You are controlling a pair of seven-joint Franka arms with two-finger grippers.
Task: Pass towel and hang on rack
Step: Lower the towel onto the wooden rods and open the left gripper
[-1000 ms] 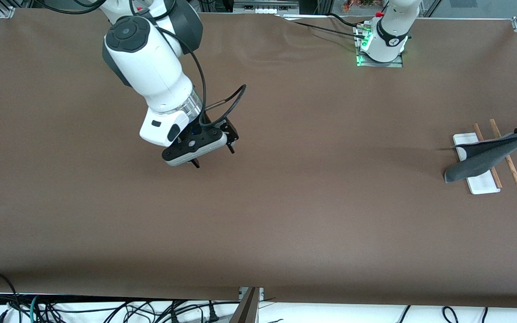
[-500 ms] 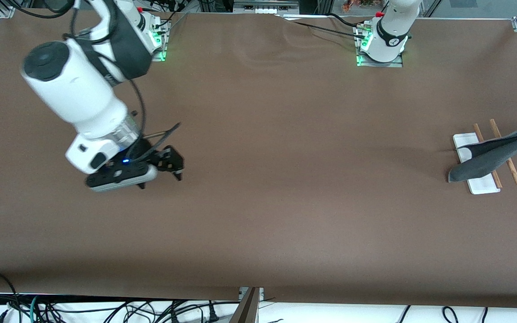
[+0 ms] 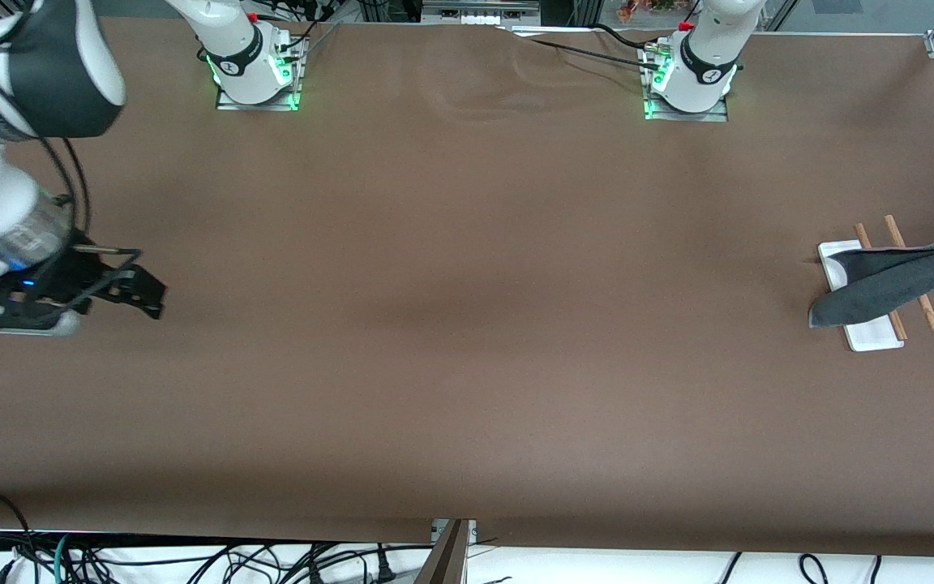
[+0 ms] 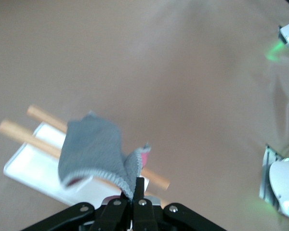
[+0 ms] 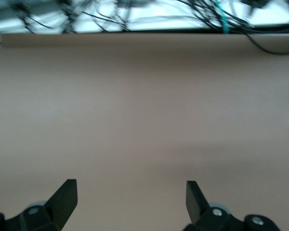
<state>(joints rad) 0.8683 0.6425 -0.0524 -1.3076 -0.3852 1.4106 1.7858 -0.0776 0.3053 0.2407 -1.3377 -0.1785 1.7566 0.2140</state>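
The dark grey towel (image 3: 897,280) lies draped across the rack's two wooden rods (image 3: 929,316) and over its white base (image 3: 872,334), at the left arm's end of the table. In the left wrist view my left gripper (image 4: 137,185) is shut on a corner of the towel (image 4: 91,144), just above the rods (image 4: 19,130) and the base (image 4: 33,168). A pink-red patch (image 4: 145,156) shows on the towel's underside. The left gripper is past the edge of the front view. My right gripper (image 3: 118,307) is open and empty over bare table at the right arm's end; it also shows in the right wrist view (image 5: 130,187).
The brown table (image 3: 467,324) runs wide between the two arms. The arm bases (image 3: 686,89) stand along the edge farthest from the front camera. Cables (image 3: 191,560) hang below the table's nearest edge.
My right arm has swung from mid-table toward its own end, gripper still open. The towel's held corner has moved outward and lower across the rods, and my left gripper has left the front view.
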